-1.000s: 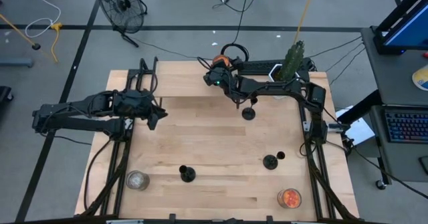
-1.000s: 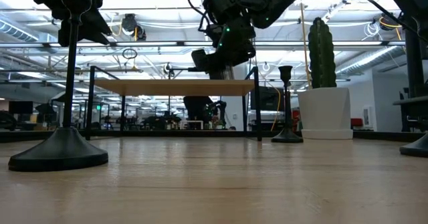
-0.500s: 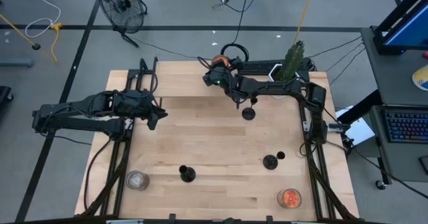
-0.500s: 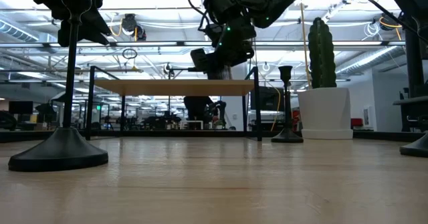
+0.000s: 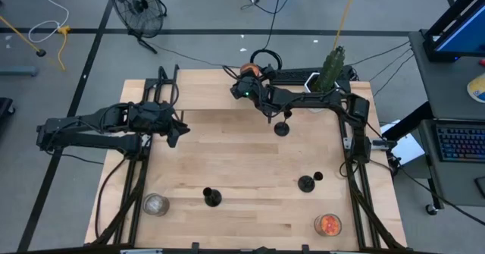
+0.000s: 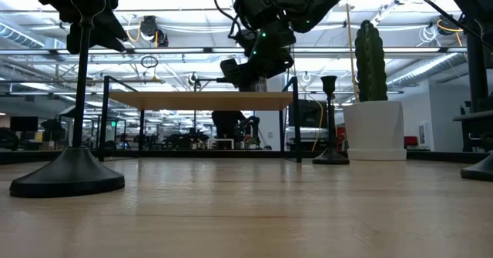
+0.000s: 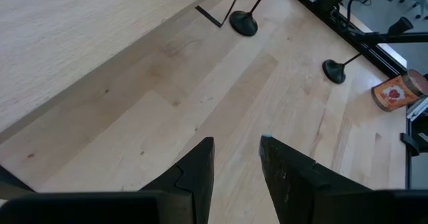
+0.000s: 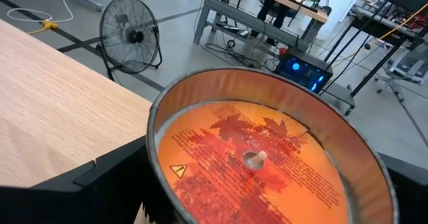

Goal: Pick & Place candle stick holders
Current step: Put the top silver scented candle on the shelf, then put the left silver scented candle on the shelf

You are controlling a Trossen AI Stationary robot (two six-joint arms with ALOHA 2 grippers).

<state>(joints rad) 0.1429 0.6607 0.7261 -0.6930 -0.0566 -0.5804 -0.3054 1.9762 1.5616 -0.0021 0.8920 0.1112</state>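
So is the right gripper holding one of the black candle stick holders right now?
No, the right gripper has an orange candle jar between its fingers, not a black holder, as the right wrist view shows.

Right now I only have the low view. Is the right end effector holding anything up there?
Observer: No. The right wrist view shows the right end effector open around an orange candle jar, with the jar's open top facing the camera.
Operator: How many candle stick holders are on the table?
Observer: The high view shows three candle stick holders, all apart from each other.
Operator: And the left end effector?
Observer: The left end effector is open and empty, over the table's left side.
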